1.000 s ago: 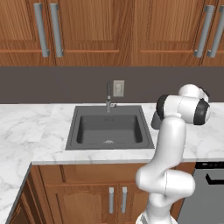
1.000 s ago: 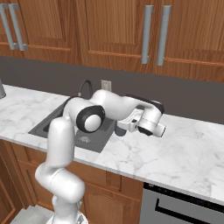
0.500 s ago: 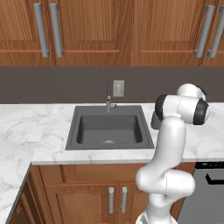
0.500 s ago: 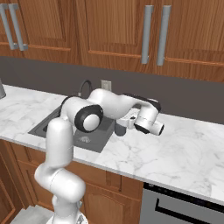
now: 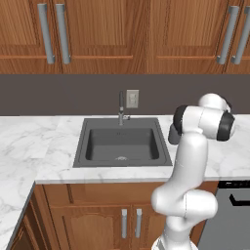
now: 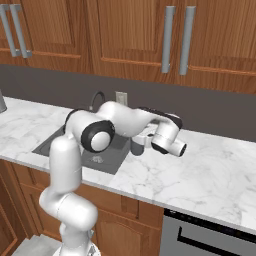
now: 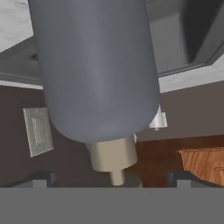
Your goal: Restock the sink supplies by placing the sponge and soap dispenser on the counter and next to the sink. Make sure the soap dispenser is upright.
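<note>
The sink [image 5: 122,142] is sitting recessed in the counter [image 5: 34,141], faucet at its rear edge. To its right, the arm is bending over the basin's right rim, forearm lying level and the wrist pointing right. The soap dispenser [image 6: 137,145] is standing upright on marble just beside that rim; bare counter is stretching rightward. The hand view is showing the dispenser [image 7: 98,70] upside-down and close, with the gripper [image 7: 111,178] fingertips [image 7: 41,178] spread wide either side, clear of it.
</note>
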{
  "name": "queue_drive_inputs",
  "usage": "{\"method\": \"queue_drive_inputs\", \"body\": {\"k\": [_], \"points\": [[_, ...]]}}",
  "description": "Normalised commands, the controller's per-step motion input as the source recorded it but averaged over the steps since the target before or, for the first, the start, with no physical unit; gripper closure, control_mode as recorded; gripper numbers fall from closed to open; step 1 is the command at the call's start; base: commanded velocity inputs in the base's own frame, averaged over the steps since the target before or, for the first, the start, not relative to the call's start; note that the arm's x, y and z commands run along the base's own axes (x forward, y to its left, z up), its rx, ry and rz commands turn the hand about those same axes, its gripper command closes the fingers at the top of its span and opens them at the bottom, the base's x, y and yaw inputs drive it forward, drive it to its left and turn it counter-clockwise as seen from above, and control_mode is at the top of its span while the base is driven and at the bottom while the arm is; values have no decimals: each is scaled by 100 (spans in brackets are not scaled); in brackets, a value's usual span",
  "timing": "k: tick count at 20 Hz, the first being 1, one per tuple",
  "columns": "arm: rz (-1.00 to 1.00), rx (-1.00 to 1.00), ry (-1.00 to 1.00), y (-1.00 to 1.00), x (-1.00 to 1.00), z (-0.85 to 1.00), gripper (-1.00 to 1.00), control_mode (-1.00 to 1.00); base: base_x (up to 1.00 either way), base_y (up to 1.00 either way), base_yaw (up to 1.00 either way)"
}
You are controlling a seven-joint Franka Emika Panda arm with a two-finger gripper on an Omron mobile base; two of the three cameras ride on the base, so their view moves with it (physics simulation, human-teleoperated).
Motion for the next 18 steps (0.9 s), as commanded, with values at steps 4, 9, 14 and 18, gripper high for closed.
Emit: {"method": "queue_drive_inputs", "body": {"k": [4, 9, 14, 18], "points": [[-4, 0, -5, 0, -43, 15, -100, -100, 0, 0, 0], [-5, 0, -11, 0, -35, 46, -100, -100, 0, 0, 0], [-4, 0, -10, 0, -33, 56, -100, -100, 0, 0, 0], [-4, -1, -11, 0, -59, 43, -100, -100, 0, 0, 0]]}}
